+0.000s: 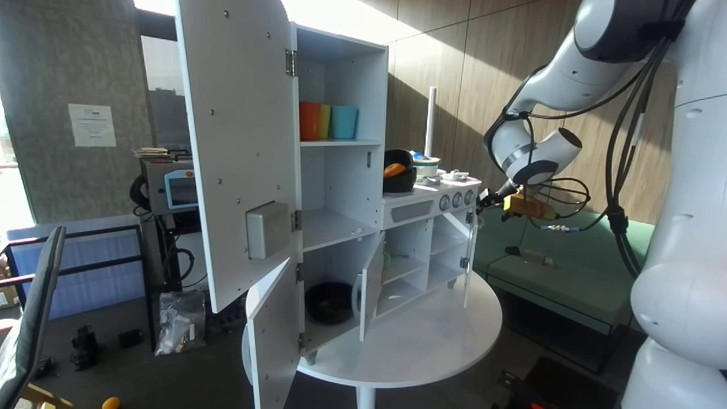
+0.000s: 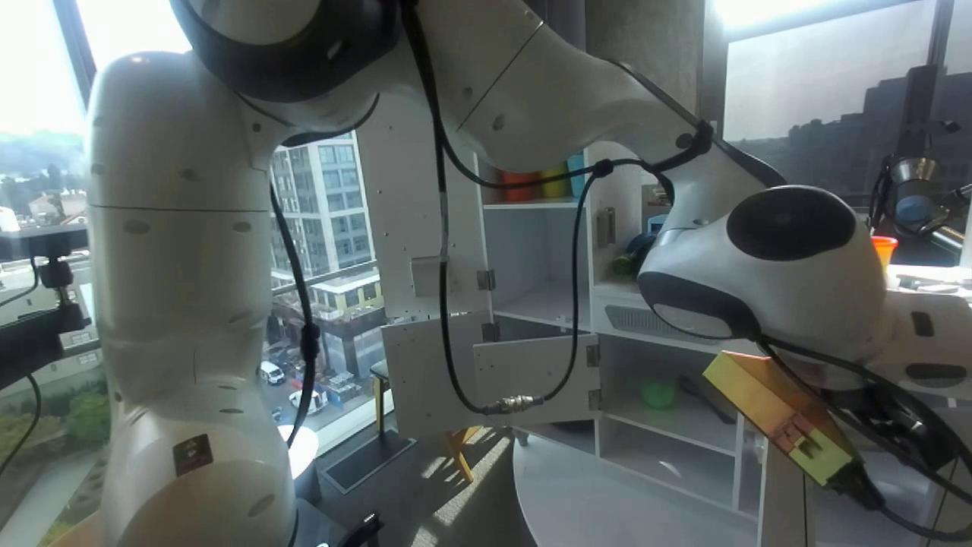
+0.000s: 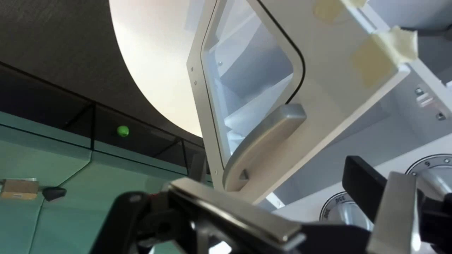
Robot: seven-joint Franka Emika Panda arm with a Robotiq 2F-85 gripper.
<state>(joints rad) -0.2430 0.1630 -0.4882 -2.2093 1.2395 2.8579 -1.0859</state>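
Round white tabletop (image 1: 431, 349) sits below the pincer (image 3: 296, 201). Pincer spread wide, nothing gripped. White door (image 3: 328, 95) swung open just beside pincer, contact unclear; its curved handle (image 3: 265, 144) slants diagonally in wrist view, lower end toward pincer.

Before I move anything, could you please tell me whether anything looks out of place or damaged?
In the wrist view, ragged beige tape clings to the edge of the windowed door, perhaps a makeshift repair. A green ball also looks stray near the bench.
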